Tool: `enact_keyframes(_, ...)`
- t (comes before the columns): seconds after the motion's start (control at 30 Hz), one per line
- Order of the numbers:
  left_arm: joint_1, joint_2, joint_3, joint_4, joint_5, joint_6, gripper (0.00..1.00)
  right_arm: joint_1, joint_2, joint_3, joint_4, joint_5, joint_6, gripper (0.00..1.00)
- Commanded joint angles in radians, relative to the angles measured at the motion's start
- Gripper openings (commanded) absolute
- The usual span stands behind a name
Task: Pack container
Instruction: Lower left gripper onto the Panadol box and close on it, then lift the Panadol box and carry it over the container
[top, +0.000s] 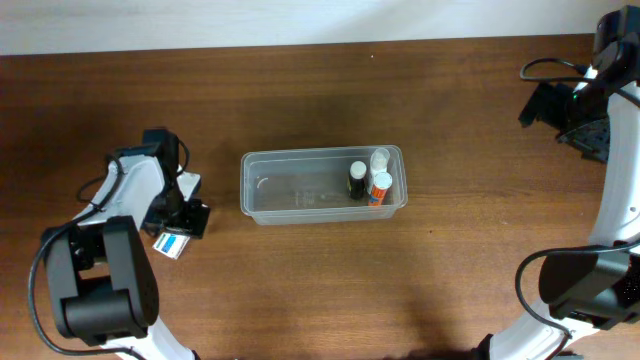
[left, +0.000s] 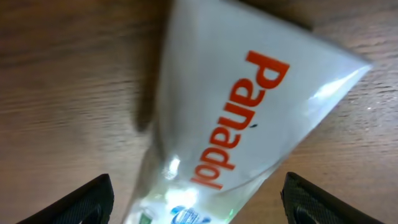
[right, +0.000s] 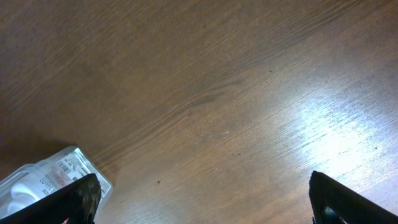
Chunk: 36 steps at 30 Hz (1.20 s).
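Our left fingers (left: 87, 200) stand wide, one at each lower corner of the left wrist view. The Panadol pack (left: 249, 106) lies between them on the wooden surface (left: 56, 74). Bare wood shows on both sides of the pack, so nothing is gripped.

The pack runs askew across that view, and we judge the step in hand is to take it up. To do it well we should turn the wrist until the fingers face its long sides, drop low, and close on the middle rather than a corner, since its glossy skin looks slippery.

The container (top: 285, 200) sits at the centre of the overhead frame, well apart to the right of the pack. Three small bottles (top: 357, 180) sit crowded at its right end, so the pack should go in the left part, and it must clear the rim on the way in.

Our right fingers (right: 78, 199) are spread wide too and carry nothing. They sit at the upper right of the overhead frame, out of the way.
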Motion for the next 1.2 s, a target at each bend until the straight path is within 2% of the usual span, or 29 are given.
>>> enact_keyframes(0.0, 0.001, -0.008, -0.032, 0.028, 0.025, 0.020, 0.87, 0.000, -0.017, 0.013, 0.000, 0.009, 0.013, 0.99)
enact_keyframes(0.17, 0.001, -0.008, -0.070, 0.098, 0.059, 0.019, 0.86, 0.000, -0.017, 0.013, 0.000, 0.009, 0.012, 0.98)
enact_keyframes(0.43, 0.001, -0.008, -0.134, 0.206, 0.127, 0.018, 0.62, 0.000, -0.017, 0.013, 0.000, 0.009, 0.013, 0.98)
enact_keyframes(0.83, 0.001, -0.008, -0.122, 0.230, 0.127, -0.057, 0.52, 0.000, -0.017, 0.013, 0.000, 0.009, 0.013, 0.98)
enact_keyframes(0.97, 0.001, -0.008, -0.100, 0.225, 0.129, -0.086, 0.44, 0.000, -0.017, 0.013, 0.000, 0.009, 0.013, 0.98)
enact_keyframes(1.07, 0.001, -0.008, -0.090, 0.224, 0.135, -0.088, 0.43, 0.000, -0.017, 0.013, 0.000, 0.009, 0.013, 0.98)
enact_keyframes(1.17, 0.001, -0.008, -0.090, 0.222, 0.134, -0.088, 0.38, 0.000, -0.017, 0.013, 0.000, 0.009, 0.013, 0.98)
